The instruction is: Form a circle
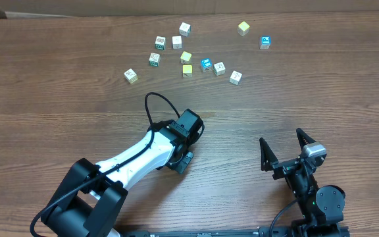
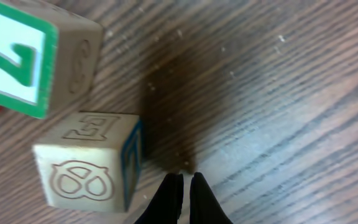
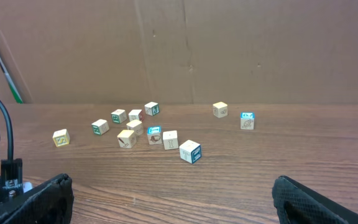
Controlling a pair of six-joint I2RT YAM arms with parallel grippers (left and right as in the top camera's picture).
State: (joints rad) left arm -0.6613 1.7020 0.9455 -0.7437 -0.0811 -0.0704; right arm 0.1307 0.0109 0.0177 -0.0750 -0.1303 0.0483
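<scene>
Small whitish printed cubes lie at the back of the table. A few of them, one green-faced point(image 1: 160, 44), sit close together in a rough circle, also seen in the right wrist view point(image 3: 118, 116). My left gripper point(image 1: 188, 125) hangs over the table's middle, short of the cubes. In the left wrist view the left gripper point(image 2: 186, 182) is shut on nothing, its tips on bare wood beside a blue-sided cube point(image 2: 86, 168) and a green-faced cube point(image 2: 17, 56). My right gripper point(image 1: 281, 137) point(image 3: 176, 199) stands wide open and holds nothing.
Loose cubes spread rightward: yellow ones point(image 1: 187, 70) point(image 1: 243, 27), blue-faced ones point(image 1: 206, 64) point(image 1: 265, 42), white ones point(image 1: 235, 78) point(image 1: 131, 76). A brown cardboard wall point(image 3: 229, 50) backs the table. The left arm's cable point(image 1: 151, 105) loops above it.
</scene>
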